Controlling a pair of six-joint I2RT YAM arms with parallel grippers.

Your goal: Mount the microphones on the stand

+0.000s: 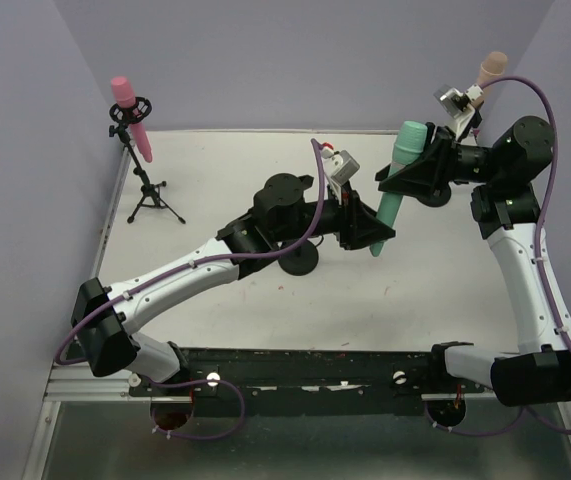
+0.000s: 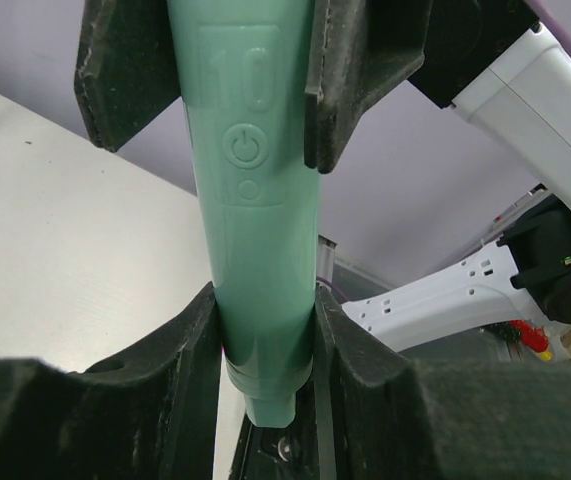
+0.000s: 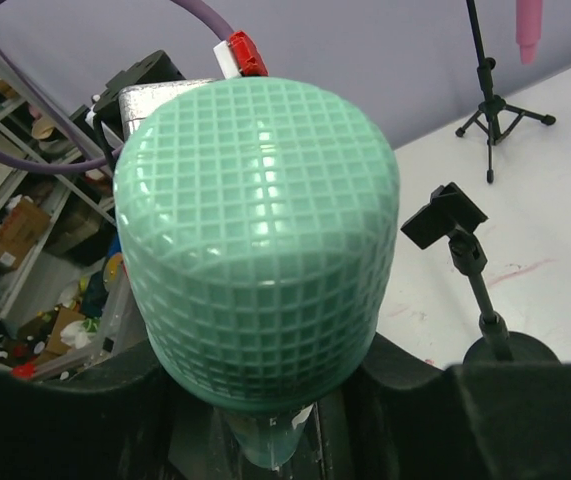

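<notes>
- The teal-green plastic stick microphone is held in the air over the white bench, tilted with its grille head up, between the two arms; I read this as a hand-over or re-grip so that its tail can be aimed at a clip
- The left pincer is closed part-way on the microphone's lower end, both fingers pressed to its sides and the tail poking out below them
- The right pincer sits higher, just under the grille head, with its jaws against both sides of the barrel, so it looks clamped on as well
- Microphones: three. The pink plastic stick microphone already sits in the black tripod stand at the far left; the peach-beige plastic stick microphone shows at the far right, its support hidden behind the right arm
- Stands in view: three. The black round-base stand near the middle has an empty clip, which is probably where the teal one goes
</notes>
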